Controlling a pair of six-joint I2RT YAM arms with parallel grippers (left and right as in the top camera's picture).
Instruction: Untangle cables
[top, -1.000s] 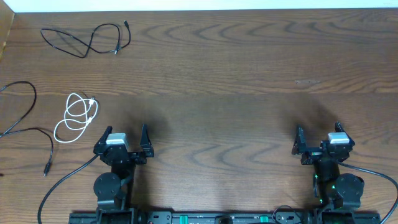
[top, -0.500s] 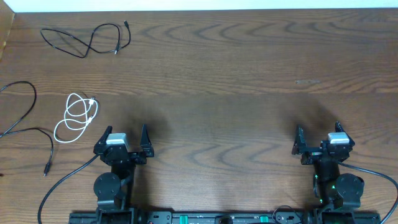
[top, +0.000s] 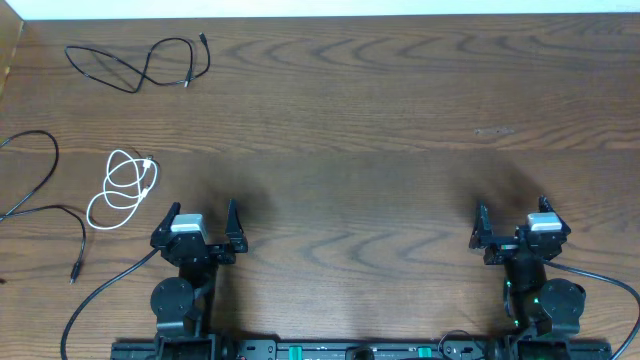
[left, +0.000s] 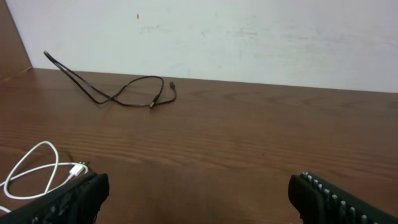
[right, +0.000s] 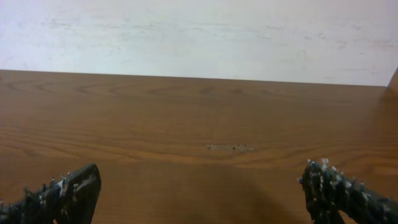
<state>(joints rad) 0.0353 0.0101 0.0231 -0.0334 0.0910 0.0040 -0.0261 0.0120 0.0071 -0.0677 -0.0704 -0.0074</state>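
Observation:
Three cables lie apart on the left of the wooden table. One black cable (top: 140, 65) sits at the far left back; it also shows in the left wrist view (left: 118, 93). A second black cable (top: 45, 205) runs along the left edge. The white cable (top: 125, 188) lies coiled just left of my left gripper (top: 198, 222); its plug end shows in the left wrist view (left: 37, 177). My left gripper (left: 199, 193) is open and empty near the front edge. My right gripper (top: 510, 222) is open and empty at the front right, also seen in the right wrist view (right: 199, 193).
A pale wall (left: 249, 37) stands behind the table's far edge. A small scuff mark (right: 229, 147) is on the wood ahead of the right gripper. Thick black arm cables (top: 100, 295) trail from the grippers at the front.

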